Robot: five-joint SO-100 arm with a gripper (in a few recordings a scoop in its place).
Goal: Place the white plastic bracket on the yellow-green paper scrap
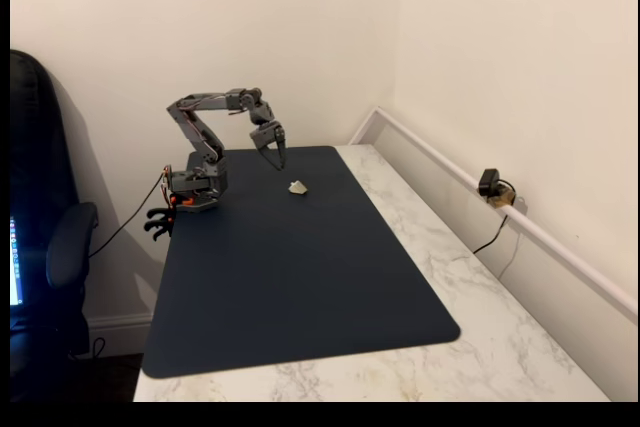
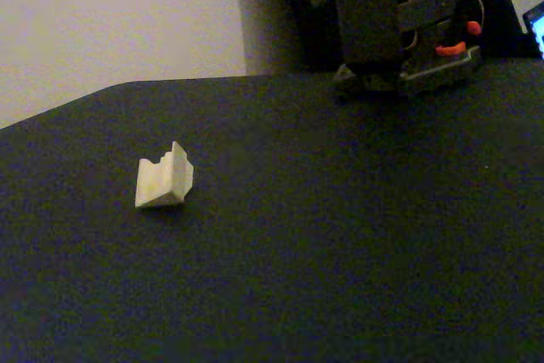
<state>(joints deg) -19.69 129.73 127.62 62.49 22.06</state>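
One bracket (image 1: 298,187) lies free on the dark mat (image 1: 300,287), near the far edge, standing on its folded edges in the closer fixed view (image 2: 163,179); the gripper (image 1: 279,158) hangs above the mat just behind and to the left of it in the wide fixed view, tips pointing down, holding nothing; whether its jaws are parted or closed I cannot tell at this size. The paper scrap I cannot make out in either fixed view, save perhaps a tiny pale speck far right on the mat in the closer one; too small to call.

Risks, as I judge them: the bracket is small, light and angular, so a pinch across a sloped face could squirt it sideways or tip it over; a descent slightly off line would nudge it along the mat before the fingers close; with the target so tiny, a release could easily land beside the scrap or sweep it away.

The mat is navy, smooth and matte, laid on a white marble-look table (image 1: 470,277); the arm's base (image 1: 194,192) is clamped at the mat's far left corner; cream walls meet in a corner behind; a small black camera (image 1: 489,183) sits on a white rail along the right wall; a dark office chair (image 1: 45,247) stands at left.
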